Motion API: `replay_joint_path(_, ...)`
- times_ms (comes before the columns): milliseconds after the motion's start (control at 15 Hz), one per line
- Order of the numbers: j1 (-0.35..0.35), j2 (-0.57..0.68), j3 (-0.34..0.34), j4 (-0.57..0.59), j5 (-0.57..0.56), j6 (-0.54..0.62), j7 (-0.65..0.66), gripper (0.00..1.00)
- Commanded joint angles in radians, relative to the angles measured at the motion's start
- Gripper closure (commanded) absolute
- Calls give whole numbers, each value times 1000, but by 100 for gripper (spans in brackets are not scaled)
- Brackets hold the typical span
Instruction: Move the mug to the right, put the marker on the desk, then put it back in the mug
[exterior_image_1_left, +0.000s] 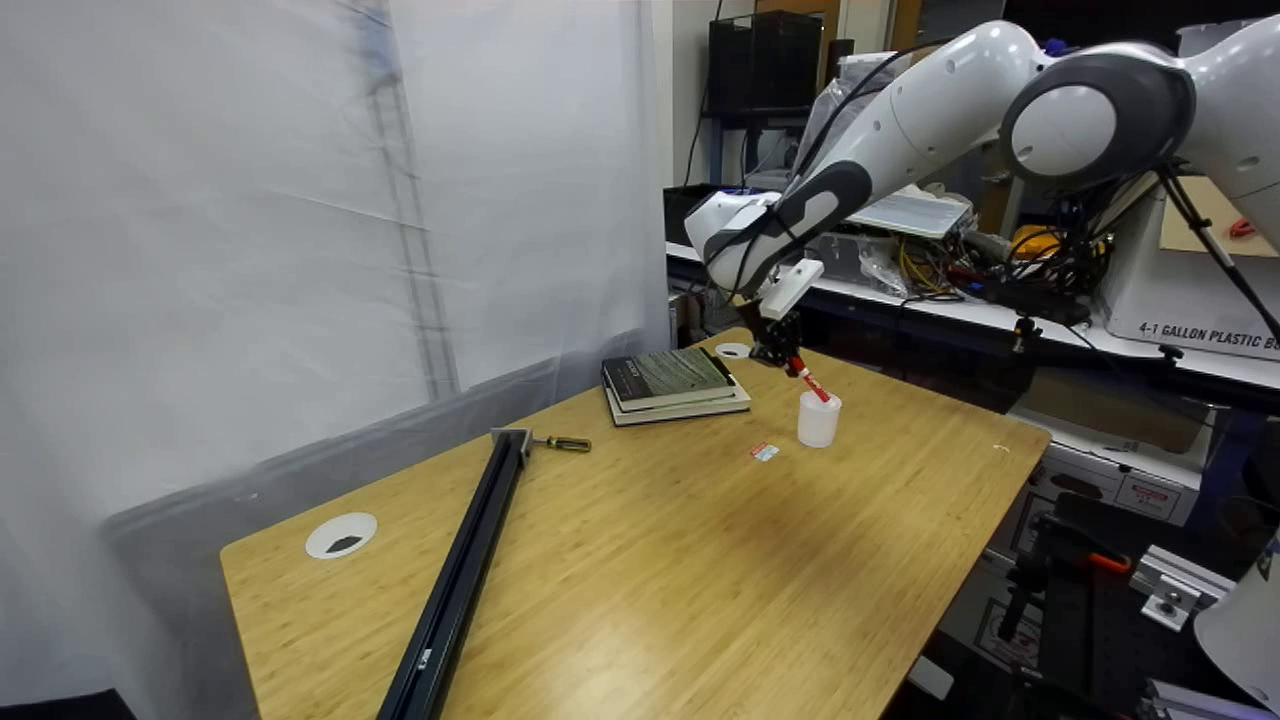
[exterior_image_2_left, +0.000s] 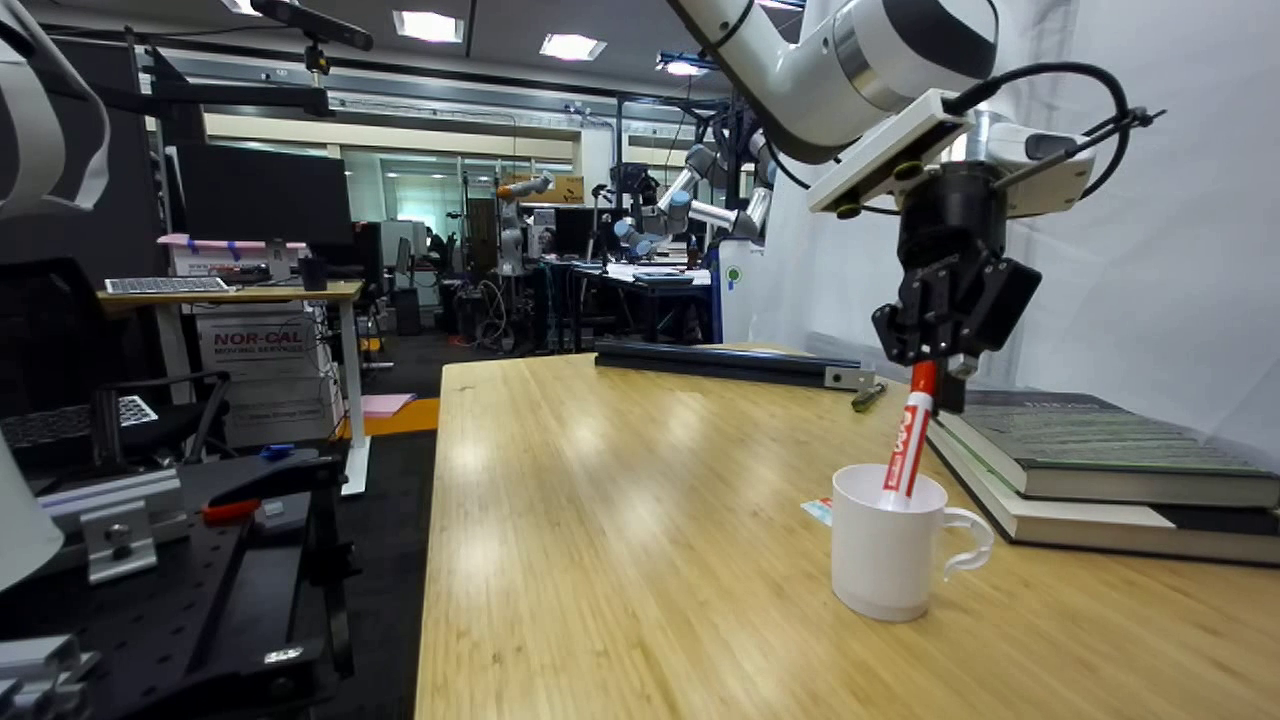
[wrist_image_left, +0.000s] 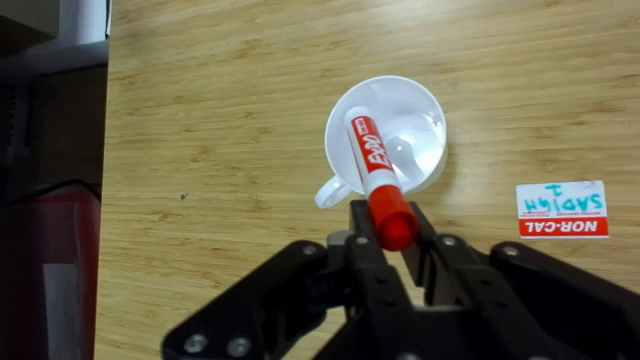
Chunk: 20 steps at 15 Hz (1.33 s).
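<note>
The claw (wrist_image_left: 391, 222) grips the marker (exterior_image_2_left: 908, 440) by its red end; the marker slants, its lower end inside the mug (exterior_image_2_left: 880, 560); whether it touches the mug's bottom I cannot tell; the mug stands upright on the worktop (exterior_image_2_left: 610, 560); a label (wrist_image_left: 562, 210) lies flat near the mug; two stacked books (exterior_image_2_left: 1110, 450) lie near as well; well apart from the mug are a black bar (exterior_image_1_left: 460, 580) and, just beside its end, a screwdriver (exterior_image_1_left: 569, 444).
</note>
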<state>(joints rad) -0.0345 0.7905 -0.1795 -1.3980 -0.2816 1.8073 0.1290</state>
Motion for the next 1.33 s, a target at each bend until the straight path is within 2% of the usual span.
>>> replay_joint_path(0,14,7,-9,66,-14,-102,50,95)
replay_joint_path(733,52,49,34,299,36,-355,162,95)
replay_joint_path(1267,92,142,87,392,128,-327,214,95)
